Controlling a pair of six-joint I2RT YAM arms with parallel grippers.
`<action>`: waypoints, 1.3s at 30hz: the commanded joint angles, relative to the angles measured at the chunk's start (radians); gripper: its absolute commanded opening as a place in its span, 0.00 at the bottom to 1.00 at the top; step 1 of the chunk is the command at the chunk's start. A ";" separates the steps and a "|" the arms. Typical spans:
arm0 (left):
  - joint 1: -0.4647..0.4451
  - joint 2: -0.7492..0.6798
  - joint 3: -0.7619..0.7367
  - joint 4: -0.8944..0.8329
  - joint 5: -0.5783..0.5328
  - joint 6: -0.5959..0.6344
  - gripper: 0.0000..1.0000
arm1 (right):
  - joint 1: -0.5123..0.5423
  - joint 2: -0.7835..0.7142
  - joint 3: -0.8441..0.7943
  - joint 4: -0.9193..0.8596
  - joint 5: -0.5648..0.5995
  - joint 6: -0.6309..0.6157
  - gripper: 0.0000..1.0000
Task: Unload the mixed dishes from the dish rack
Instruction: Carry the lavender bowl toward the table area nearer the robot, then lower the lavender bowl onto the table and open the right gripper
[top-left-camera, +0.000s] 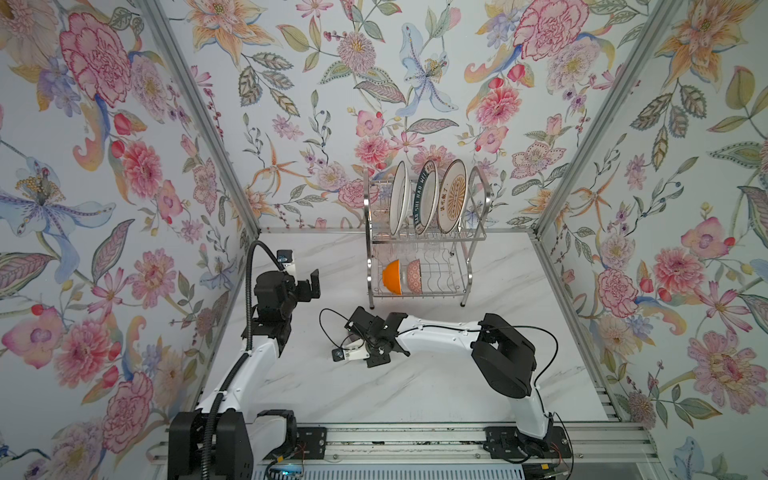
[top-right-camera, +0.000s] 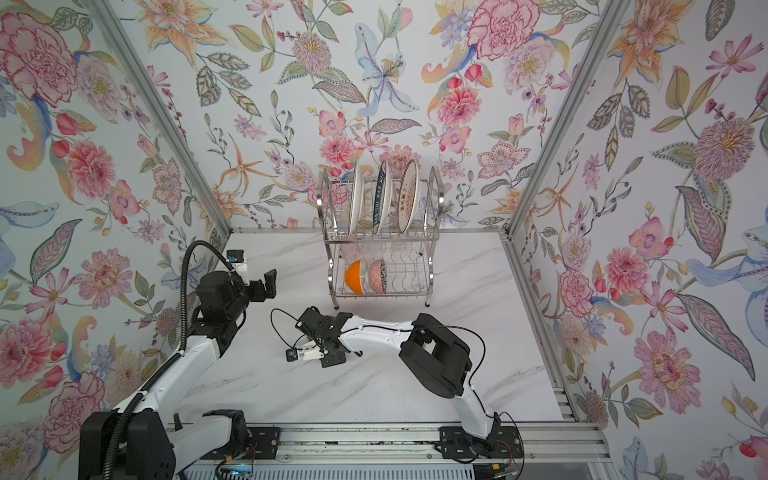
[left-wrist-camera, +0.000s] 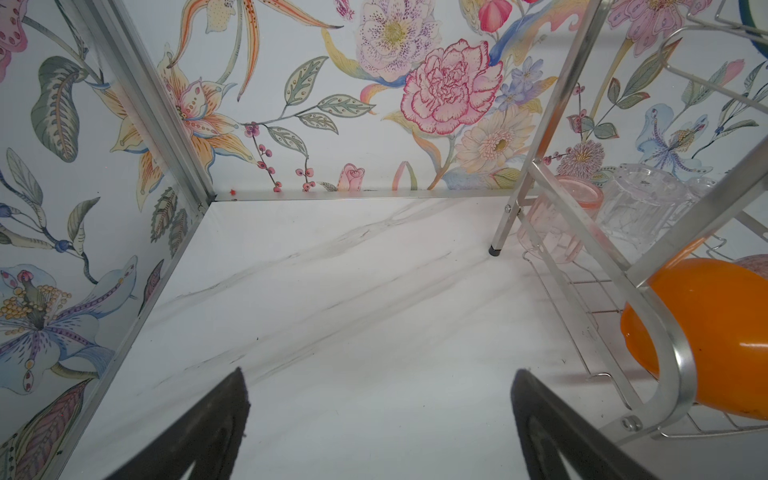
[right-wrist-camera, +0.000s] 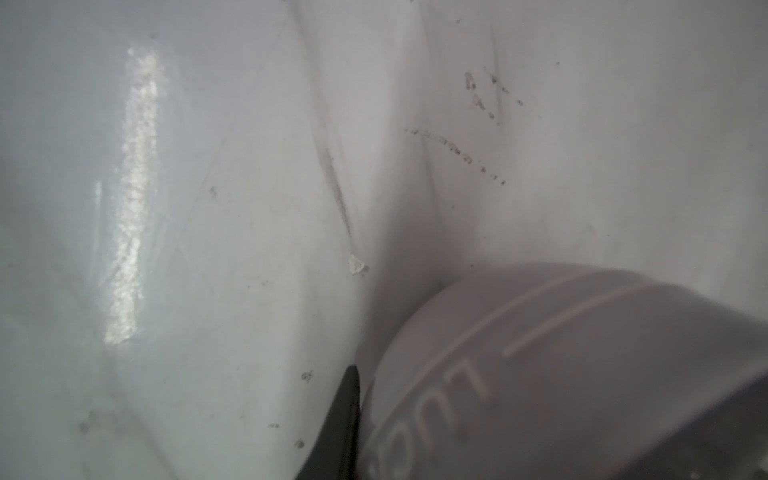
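At the far middle of the desk, in both top views, stands the dish rack. The desk is white with grey marble veins. Flowered wallpaper covers three walls, which meet at aluminium posts.

On the upper shelf three plates stand on edge: a white plate at the left, a green-rimmed plate in the middle and an orange sunburst plate at the right. White capitals run round the green rim, "HAO" among them. The sunburst plate bears dark characters too small to read.

At the left end of the lower shelf an orange bowl and a pink-patterned bowl lean side by side. The left gripper hangs left of the rack. The right gripper is down at the desk's middle, nearer than the rack.

In the left wrist view the left fingers stand wide apart over bare desk, with nothing between them. The rack's chrome side frame crosses the orange bowl. Behind it clear tumblers stand upside down, one tinged pink.

In the right wrist view a mauve-grey bowl sits low at the desk, with one black finger against its outer wall. The second finger is hidden, so I cannot tell whether the bowl is clamped. Raised letters on the bowl's wall are cut off and blurred.
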 joint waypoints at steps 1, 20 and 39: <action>0.009 0.002 0.012 0.003 0.014 -0.025 0.99 | 0.012 -0.032 -0.002 0.017 0.004 0.015 0.21; 0.008 -0.075 -0.025 0.046 0.141 -0.012 0.99 | -0.009 -0.196 -0.130 0.216 -0.053 0.080 0.51; -0.024 -0.278 -0.150 0.242 0.350 0.015 0.99 | -0.164 -0.617 -0.567 0.771 -0.083 0.330 0.51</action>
